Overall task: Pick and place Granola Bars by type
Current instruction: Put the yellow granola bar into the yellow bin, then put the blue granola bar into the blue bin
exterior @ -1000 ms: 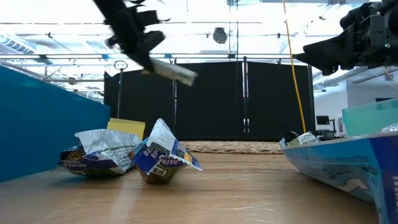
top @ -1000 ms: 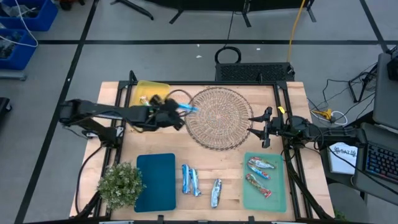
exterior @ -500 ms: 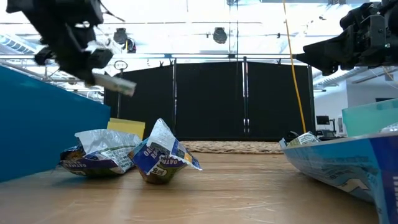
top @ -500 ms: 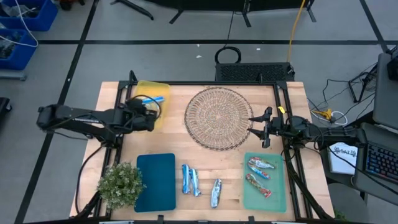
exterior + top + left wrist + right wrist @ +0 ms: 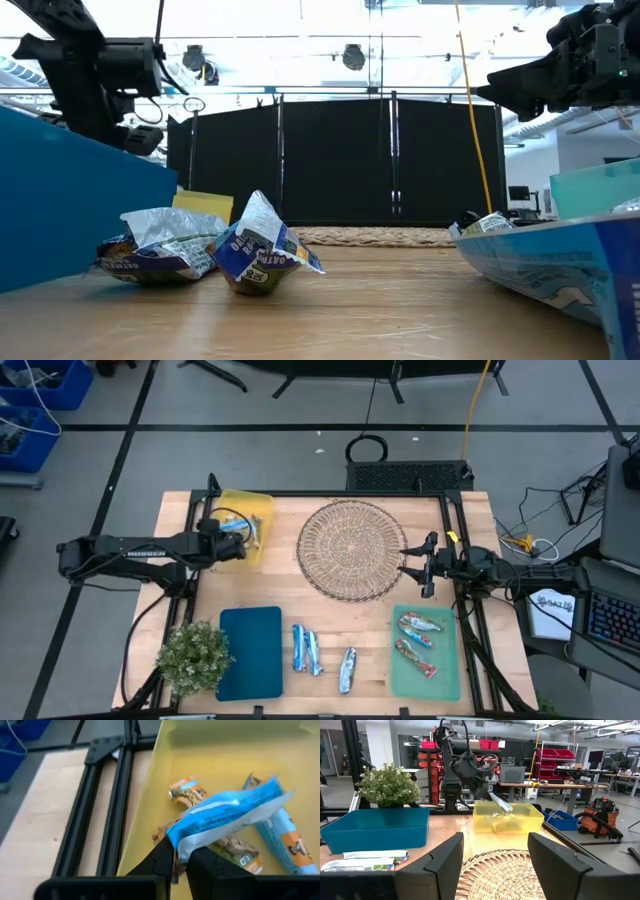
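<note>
A: High view first. Where is the left gripper (image 5: pixel 243 538) sitting?

B: It is hanging over the yellow tray (image 5: pixel 262 501) in the upper left part of the table (image 5: pixel 370 630), and it is pinching one end of a blue granola bar (image 5: pixel 227 813).

A: Is the left wrist view showing that grip?

B: Yes. The two dark fingers (image 5: pixel 160 861) are opening narrowly on the wrapper's corner, and the bar is tilting above two other bars (image 5: pixel 282 836) lying in the tray.

A: And the right gripper (image 5: pixel 427 565)?

B: It is waiting at the right edge of the round wicker basket (image 5: pixel 352 548), jaws standing wide apart and holding nothing.

A: Where are the rest of the granola bars lying?

B: Three blue-and-silver bars (image 5: pixel 306 648) are resting on the bare wood at lower centre, between the teal tray (image 5: pixel 250 650) and the green tray (image 5: pixel 402 675). Two bars with red (image 5: pixel 416 641) are lying in the green tray at lower right. A small potted plant (image 5: pixel 192 656) is standing at lower left.
</note>
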